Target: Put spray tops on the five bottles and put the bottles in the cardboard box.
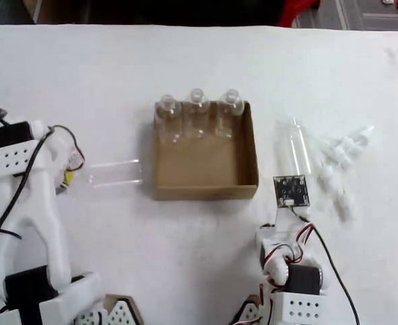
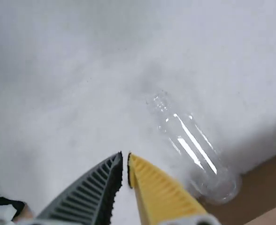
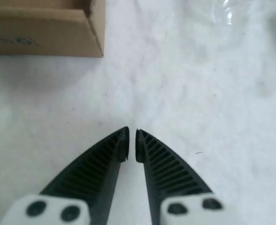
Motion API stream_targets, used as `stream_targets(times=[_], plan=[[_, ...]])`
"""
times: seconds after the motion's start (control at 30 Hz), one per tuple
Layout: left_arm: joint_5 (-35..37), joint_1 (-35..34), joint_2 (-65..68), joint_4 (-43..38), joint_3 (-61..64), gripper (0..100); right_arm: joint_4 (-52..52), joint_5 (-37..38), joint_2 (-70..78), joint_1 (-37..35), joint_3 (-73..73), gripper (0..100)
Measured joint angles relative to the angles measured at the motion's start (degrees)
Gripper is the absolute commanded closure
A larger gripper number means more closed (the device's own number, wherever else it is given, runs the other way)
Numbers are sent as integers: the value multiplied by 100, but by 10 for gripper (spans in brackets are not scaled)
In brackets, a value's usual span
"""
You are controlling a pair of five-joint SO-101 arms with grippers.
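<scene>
A: Left claw [image 2: 125, 161] first. State?

B: Grey and yellow fingers drawn together, tips all but meeting. Nothing between them. It hangs over bare surface [image 1: 185, 61], touching nothing.

A: Right claw [image 3: 132, 138]?

B: Same: black fingers nearly closed, empty, tips off any object, with a corner of the cardboard box [image 1: 206, 191] beyond it.

A: What lies nearest the left one?

B: An uncapped bottle [image 2: 192, 150] on its side, just beside the claw, toward the left edge. Its base end is close to the box wall.

A: And farther out?

B: The box sits mid-surface with three bottles [image 1: 197, 112] upright along its far wall. Their tops aren't on yet. Toward the right edge lies a second bottle [image 1: 297, 152], with loose spray tops [image 1: 341, 159] just beside it.

A: Step in hand?

B: My read is three boxed but still without tops, two to go in. The fourth bottle is up next.

A: What does the next move call for?

B: The fingers must part before either claw can take anything. Likely one grips a bottle and stands it up while the other fetches a top. Clear, round plastic could roll.
</scene>
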Motion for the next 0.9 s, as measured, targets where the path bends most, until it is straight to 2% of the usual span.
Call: stream_targets(times=[0.17, 0.27, 0.47, 0.73, 0.9], plan=[[176, 0, 0, -123, 149, 661, 0, 0, 0, 0, 0, 982], [237, 0, 0, -396, 229, 586, 0, 0, 0, 0, 0, 982], [905, 0, 26, -905, 229, 640, 0, 0, 0, 0, 0, 982], [967, 0, 1371, -993, 149, 656, 0, 0, 0, 0, 0, 982], [967, 0, 2031, -387, -492, 656, 0, 0, 0, 0, 0, 982]])
